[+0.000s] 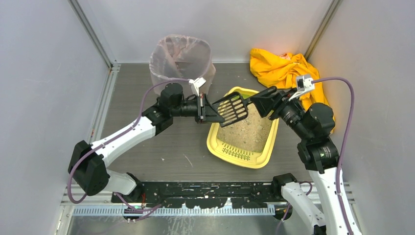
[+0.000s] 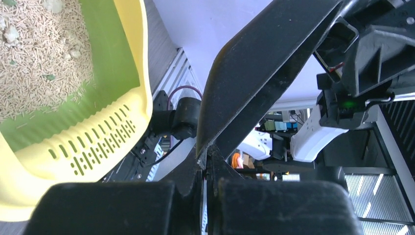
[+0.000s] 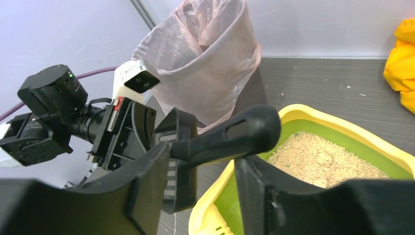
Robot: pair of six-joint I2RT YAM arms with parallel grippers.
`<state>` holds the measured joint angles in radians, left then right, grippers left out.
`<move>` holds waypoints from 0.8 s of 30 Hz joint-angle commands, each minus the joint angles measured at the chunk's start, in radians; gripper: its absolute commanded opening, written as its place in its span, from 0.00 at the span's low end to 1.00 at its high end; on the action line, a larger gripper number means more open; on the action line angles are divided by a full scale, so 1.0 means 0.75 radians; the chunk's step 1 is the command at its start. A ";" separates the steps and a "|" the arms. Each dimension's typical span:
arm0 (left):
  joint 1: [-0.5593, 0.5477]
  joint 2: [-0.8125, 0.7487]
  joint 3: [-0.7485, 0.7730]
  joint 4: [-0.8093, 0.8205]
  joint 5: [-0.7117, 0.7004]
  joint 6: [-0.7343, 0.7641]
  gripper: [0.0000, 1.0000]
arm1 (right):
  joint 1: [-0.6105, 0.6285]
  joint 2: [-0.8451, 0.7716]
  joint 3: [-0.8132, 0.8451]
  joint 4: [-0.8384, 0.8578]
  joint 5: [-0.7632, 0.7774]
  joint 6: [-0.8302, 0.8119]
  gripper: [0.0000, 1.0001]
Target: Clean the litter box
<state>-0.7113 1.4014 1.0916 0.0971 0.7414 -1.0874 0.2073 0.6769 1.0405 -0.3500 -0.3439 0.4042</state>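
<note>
The yellow litter box with its green inner rim sits mid-table, holding beige litter. A black slotted scoop hangs over its far left corner. My left gripper is shut on the scoop's front edge, which shows pinched between its jaws in the left wrist view. My right gripper comes in from the right. Its fingers stand apart on either side of the scoop's handle, with a gap showing. The box's rim and litter lie just below.
A tall bin lined with a pinkish bag stands at the back, left of the box and behind the left gripper. A crumpled yellow cloth lies at the back right, behind the right arm. Grey walls close in both sides.
</note>
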 commanded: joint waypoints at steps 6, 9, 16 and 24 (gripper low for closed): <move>0.000 -0.151 -0.037 0.033 0.077 0.044 0.00 | -0.004 0.007 0.059 0.089 -0.045 0.016 0.45; 0.000 -0.148 -0.043 0.040 0.104 0.045 0.00 | -0.004 0.005 0.070 0.070 -0.038 0.002 0.48; 0.001 -0.185 -0.080 0.051 0.123 0.040 0.00 | -0.004 0.003 0.087 0.046 -0.028 -0.017 0.46; 0.001 -0.185 -0.086 0.073 0.109 0.030 0.00 | -0.003 -0.006 0.086 0.019 -0.062 -0.008 0.17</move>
<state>-0.7113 1.3083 1.0145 0.0860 0.7708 -1.0657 0.2230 0.6792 1.0805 -0.3336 -0.4511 0.4797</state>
